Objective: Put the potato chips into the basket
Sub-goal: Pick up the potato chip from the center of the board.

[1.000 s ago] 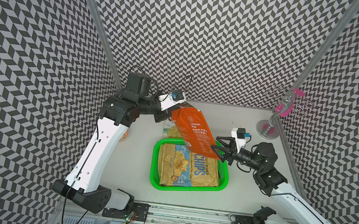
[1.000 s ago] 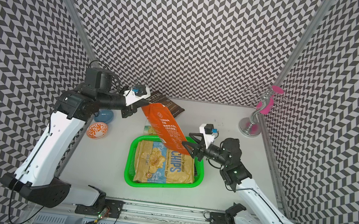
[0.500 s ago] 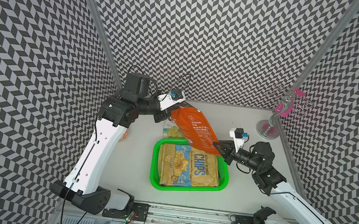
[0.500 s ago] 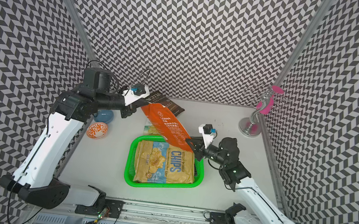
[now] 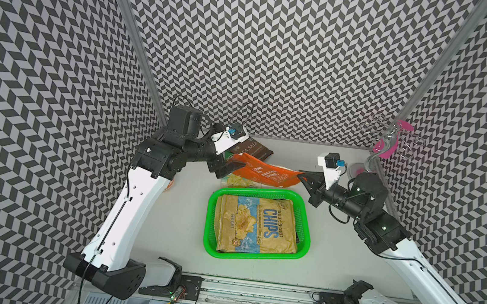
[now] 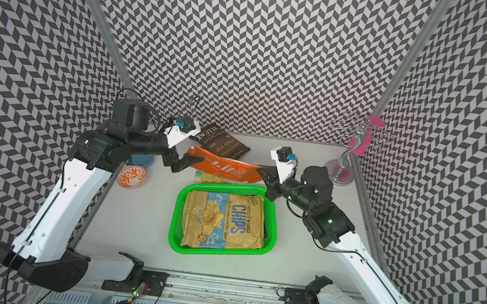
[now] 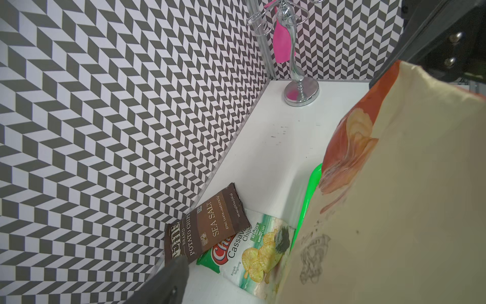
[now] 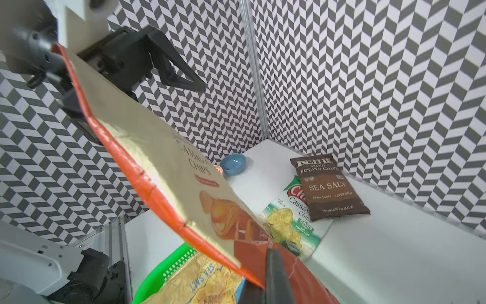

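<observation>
Right gripper (image 5: 301,175) pinches orange bag (image 5: 264,174) near basket (image 5: 210,218).

2 top cams overhead; wrist cams close, both see basket (image 7: 313,176) (image 8: 157,275).

The CHIPS bag (image 5: 257,225) lies in the basket (image 5: 210,218), SEA SALT bag (image 6: 224,145) behind.

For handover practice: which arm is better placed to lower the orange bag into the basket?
Likely right arm: its jaws grip the orange bag near the basket; left arm has open jaws.
</observation>
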